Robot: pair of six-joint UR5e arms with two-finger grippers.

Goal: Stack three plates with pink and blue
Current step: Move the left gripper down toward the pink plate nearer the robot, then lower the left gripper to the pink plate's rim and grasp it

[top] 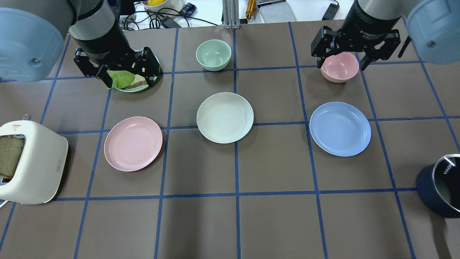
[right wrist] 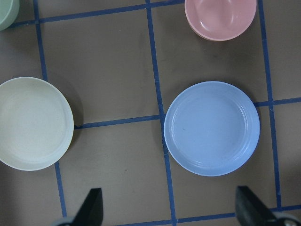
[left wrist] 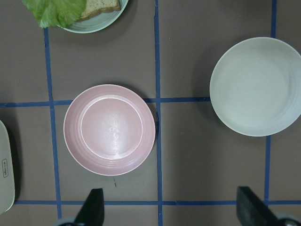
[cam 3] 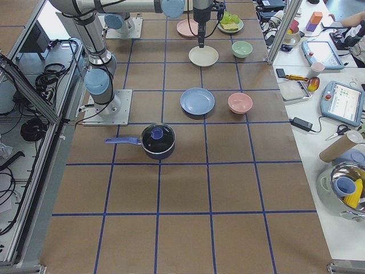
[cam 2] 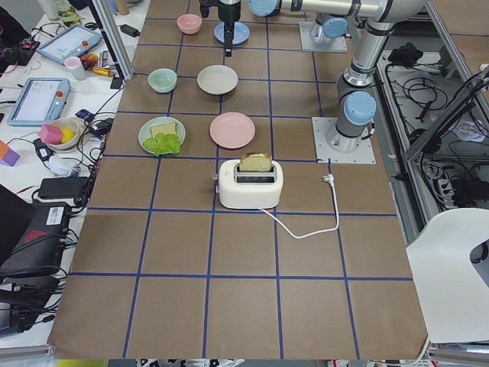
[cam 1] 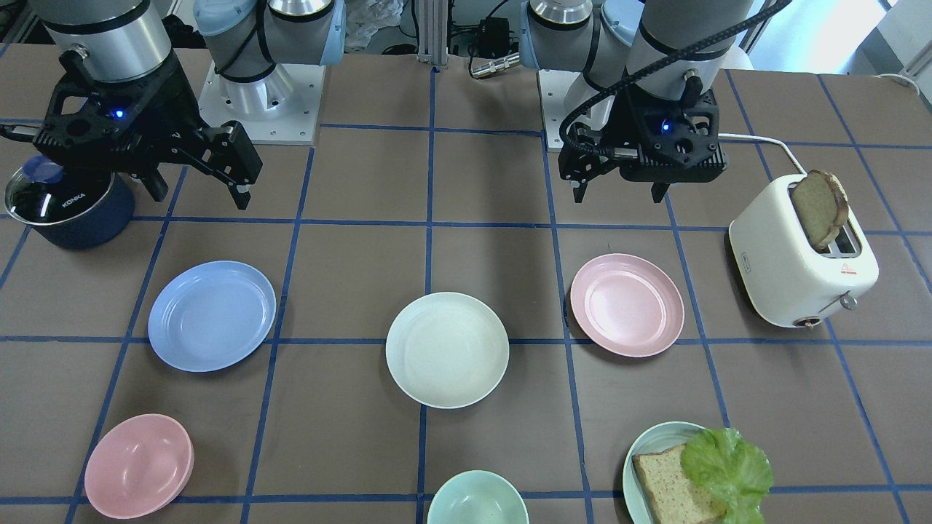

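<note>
My left gripper (left wrist: 169, 202), spread and empty, sees the pink plate (left wrist: 109, 129); my right gripper (right wrist: 168, 202), likewise, the blue plate (right wrist: 211, 128).

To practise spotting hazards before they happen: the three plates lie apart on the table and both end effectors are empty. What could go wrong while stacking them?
1. The pink plate and blue plate lie flat; the open left end effector or right end effector might slip off a thin rim.
2. The pink bowl near the blue plate could be mistaken for the pink plate.
3. Both arms heading for the cream plate between them may collide.
</note>
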